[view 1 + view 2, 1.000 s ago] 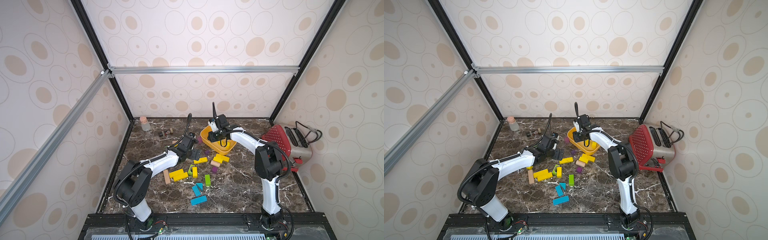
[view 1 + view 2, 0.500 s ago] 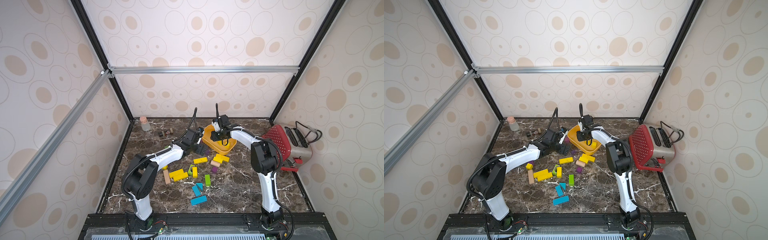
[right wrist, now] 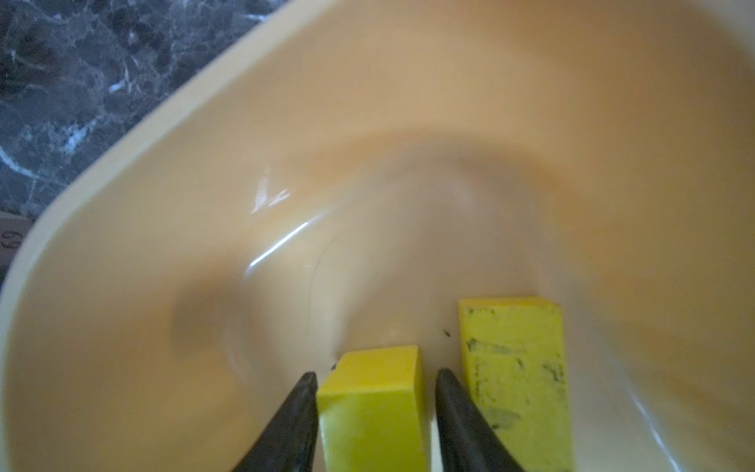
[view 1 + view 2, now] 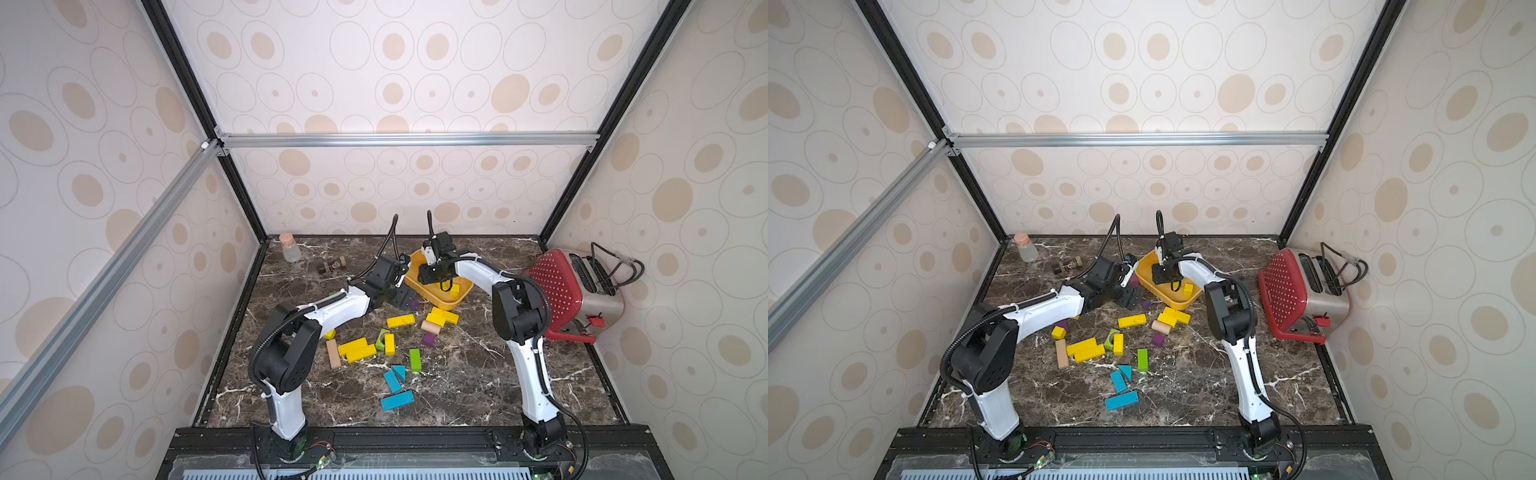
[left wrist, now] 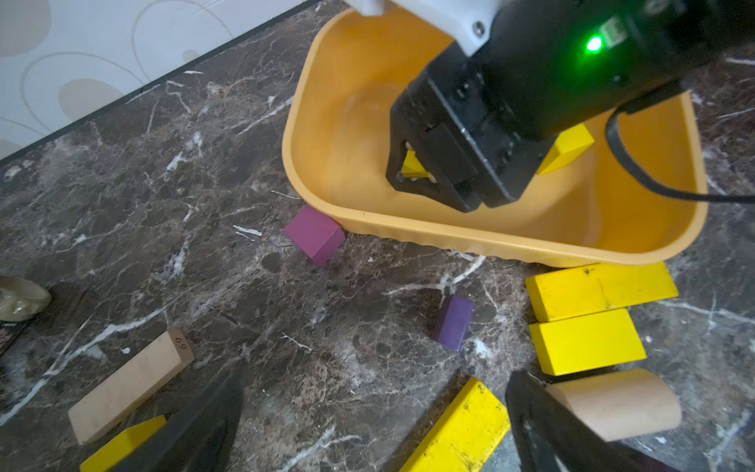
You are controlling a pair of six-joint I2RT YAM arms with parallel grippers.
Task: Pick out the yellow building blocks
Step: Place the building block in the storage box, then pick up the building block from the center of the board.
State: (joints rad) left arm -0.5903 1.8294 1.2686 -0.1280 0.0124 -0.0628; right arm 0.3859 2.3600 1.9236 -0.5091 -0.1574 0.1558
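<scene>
**Left arm.** The left gripper (image 5: pixel 374 378) hovers low over the bench (image 5: pixel 204 196) with its fingers spread wide and empty. A yellow bar (image 5: pixel 461 429) lies flat between them, nearer one finger. Judgement: the wide setting gives clearance to straddle this bar across its narrow width.

**Loose stock.** Most yellow building blocks (image 4: pixel 356 350) lie scattered on the bench in front of the tub. They are mixed with a natural wood bar (image 4: pixel 333 353), a lime-green block (image 4: pixel 414 359) and blue blocks (image 4: pixel 397 401). Two yellow blocks (image 5: pixel 588 343) lie side by side, touching, just beside the tub's near wall.

**Right arm.** The right gripper (image 3: pixel 376 374) reaches down inside the orange-yellow tub (image 3: pixel 122 135). Its fingers stand narrowly apart on either side of a small yellow block (image 3: pixel 371 408). One finger meets the block and a thin gap shows at the other. Judgement: the block rests on the tub floor and is not clamped. The low position keeps it from bouncing out.

**Containers.**
- A corked bottle (image 4: pixel 289 249) stands at the rear left. Its contents cannot be told.
- The tub holds two items: the small yellow block and a scuffed yellow block (image 3: pixel 514 367) just beside it, not touching. The rest of its floor is bare.
- A magenta cube (image 5: pixel 314 235) sits outside, just beside the tub wall.
- A toaster with a red dotted side (image 4: pixel 552 286) stands at the right.
</scene>
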